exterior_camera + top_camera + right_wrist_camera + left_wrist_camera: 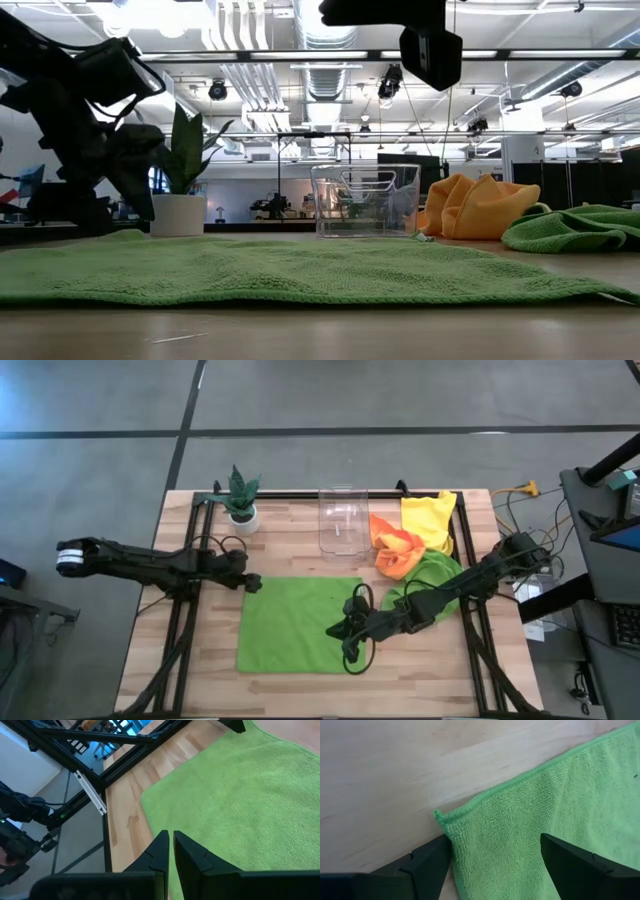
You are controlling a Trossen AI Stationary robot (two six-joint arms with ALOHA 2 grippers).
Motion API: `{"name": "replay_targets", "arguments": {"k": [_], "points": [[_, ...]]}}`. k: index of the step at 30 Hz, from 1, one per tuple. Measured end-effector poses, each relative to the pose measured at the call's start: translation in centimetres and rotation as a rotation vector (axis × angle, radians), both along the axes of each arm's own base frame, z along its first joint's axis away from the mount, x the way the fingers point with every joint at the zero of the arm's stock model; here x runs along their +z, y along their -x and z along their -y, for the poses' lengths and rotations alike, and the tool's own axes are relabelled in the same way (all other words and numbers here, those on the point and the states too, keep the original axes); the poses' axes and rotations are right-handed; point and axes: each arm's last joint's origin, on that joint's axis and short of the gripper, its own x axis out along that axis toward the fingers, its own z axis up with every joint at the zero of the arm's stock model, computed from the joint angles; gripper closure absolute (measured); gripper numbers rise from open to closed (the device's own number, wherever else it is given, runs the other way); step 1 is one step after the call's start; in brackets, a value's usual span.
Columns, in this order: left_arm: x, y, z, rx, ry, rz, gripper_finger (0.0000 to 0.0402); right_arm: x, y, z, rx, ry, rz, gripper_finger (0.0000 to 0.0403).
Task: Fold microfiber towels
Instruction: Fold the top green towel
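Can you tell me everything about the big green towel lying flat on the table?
The big lime green microfiber towel is a soft, fuzzy square with a stitched hem. It lies spread flat on the light wooden table, with slight ripples, not yet folded. The open left gripper straddles its far left corner. The shut right gripper sits over its right edge. A crumpled green towel sits just to its right.

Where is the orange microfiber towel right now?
In the high view, the crumpled orange microfiber towel lies at the table's back right, between the clear plastic bin and the yellow towel, just behind the bunched green towel.
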Motion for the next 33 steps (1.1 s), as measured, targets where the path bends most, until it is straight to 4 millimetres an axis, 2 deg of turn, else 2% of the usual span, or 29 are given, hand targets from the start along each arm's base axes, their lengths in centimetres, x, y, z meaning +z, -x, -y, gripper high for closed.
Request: {"name": "replay_targets", "arguments": {"k": [6, 16, 21, 28, 30, 33], "points": [[0.4, 0.2, 0.1, -0.008, 0.010, 0.027, 0.0118, 0.0, 0.0, -0.1, 0.021, -0.010, -0.005, 0.0381], [-0.6, 1.3, 0.2, -0.020, 0.021, -0.058, 0.0183, 0.0, 0.2, -0.4, 0.030, -0.014, -0.006, 0.0381], [-1.1, 1.0, -0.1, -0.013, 0.043, 0.039, 0.0187, 0.0, 0.2, -0.4, 0.031, -0.011, -0.006, 0.0381], [-1.1, 1.1, -0.1, -0.046, 0.048, 0.048, 0.0191, 0.0, 0.3, -0.6, 0.033, -0.022, -0.005, 0.0381], [-1.2, 1.3, -0.1, -0.046, 0.052, 0.033, 0.0204, 0.0, 0.3, -0.7, 0.034, -0.029, -0.005, 0.0381], [-1.3, 1.5, -0.1, -0.046, 0.058, 0.007, 0.0244, 0.0, 0.4, -0.9, 0.038, -0.032, -0.007, 0.0381]]}}
